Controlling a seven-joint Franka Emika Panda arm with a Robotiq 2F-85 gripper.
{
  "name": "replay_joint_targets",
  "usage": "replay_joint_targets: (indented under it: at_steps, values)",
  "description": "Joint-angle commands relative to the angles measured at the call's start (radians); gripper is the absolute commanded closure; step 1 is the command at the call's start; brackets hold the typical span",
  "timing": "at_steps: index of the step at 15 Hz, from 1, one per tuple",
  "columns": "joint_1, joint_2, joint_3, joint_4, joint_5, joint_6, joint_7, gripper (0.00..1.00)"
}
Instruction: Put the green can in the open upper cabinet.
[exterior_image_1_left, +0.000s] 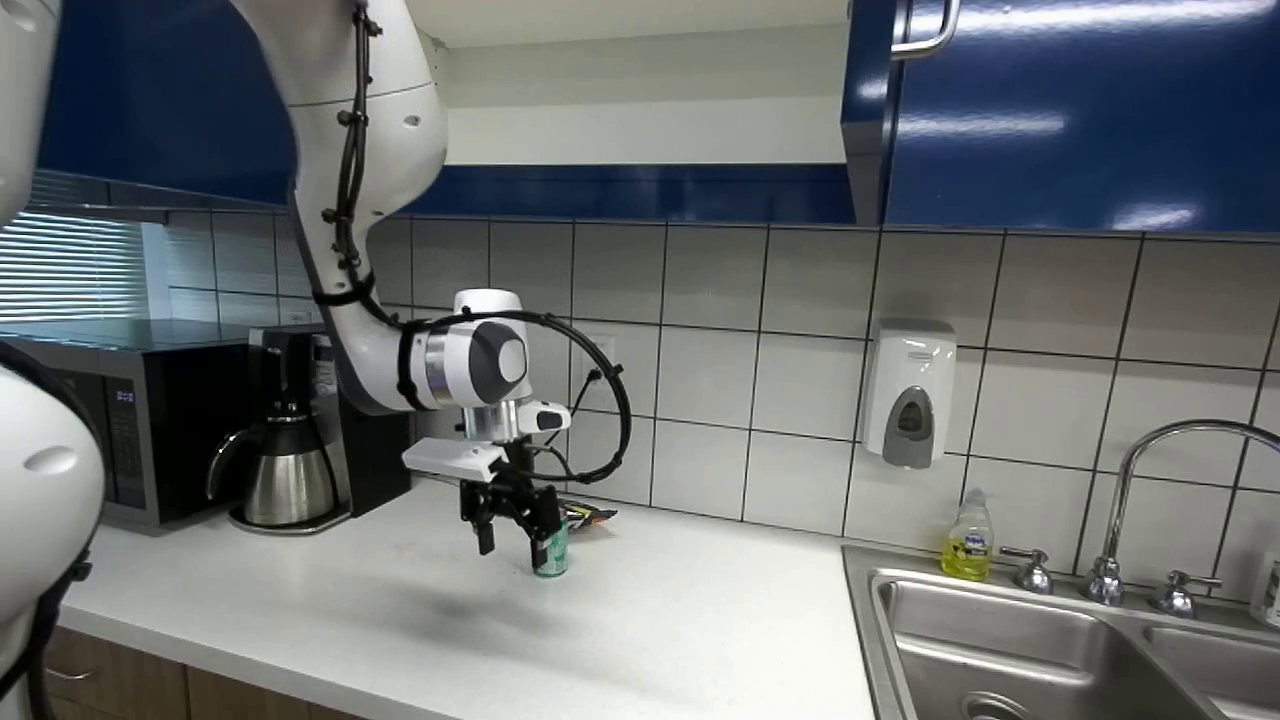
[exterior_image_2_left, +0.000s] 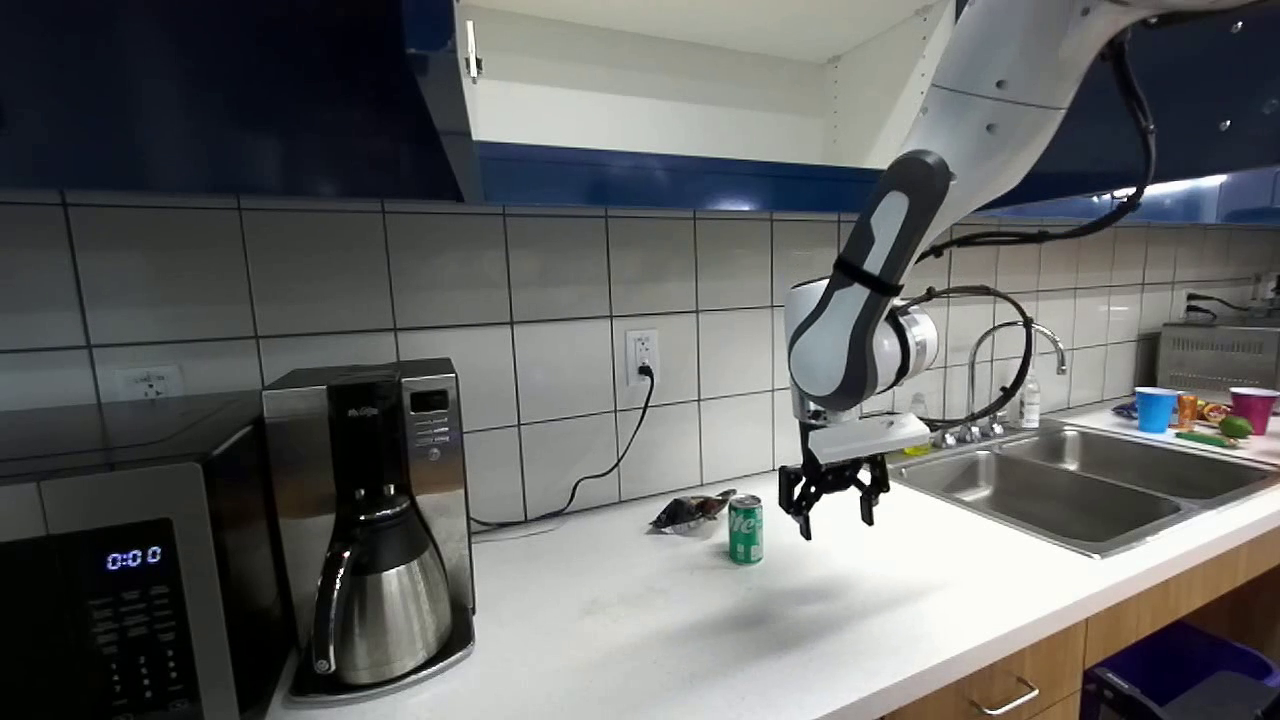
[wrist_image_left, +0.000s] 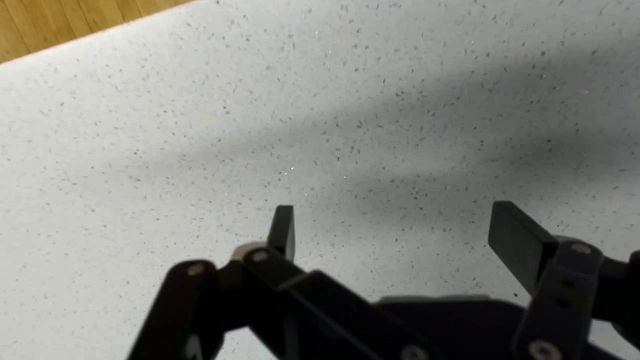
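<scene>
In an exterior view, the green can (exterior_image_2_left: 745, 532) stands upright on the counter (exterior_image_2_left: 600, 620), at 9 o'clock from your gripper (exterior_image_2_left: 837, 522), just apart. Your jaws are spread, holding nothing; you'll likely need to shift that way before lowering.

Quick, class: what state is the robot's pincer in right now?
Pincer: open, holding nothing; the can stands apart from it.

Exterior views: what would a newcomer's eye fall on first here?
Probably the big white arm, its open gripper hanging over the pale counter. Then the green can, upright on that counter, clear of the gripper. Above, the open upper cabinet shows its pale interior against glossy blue.
</scene>
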Motion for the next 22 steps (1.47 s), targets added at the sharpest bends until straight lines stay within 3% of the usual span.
replay_joint_targets:
  at_steps: [1,12,22]
  values:
    - [0.055,0.115,-0.064,0.068,-0.016,0.085,0.023,0.00]
    - [0.273,0.327,-0.237,0.185,0.048,0.355,0.013,0.00]
    - [0.405,0.445,-0.330,0.269,0.213,0.466,-0.011,0.00]
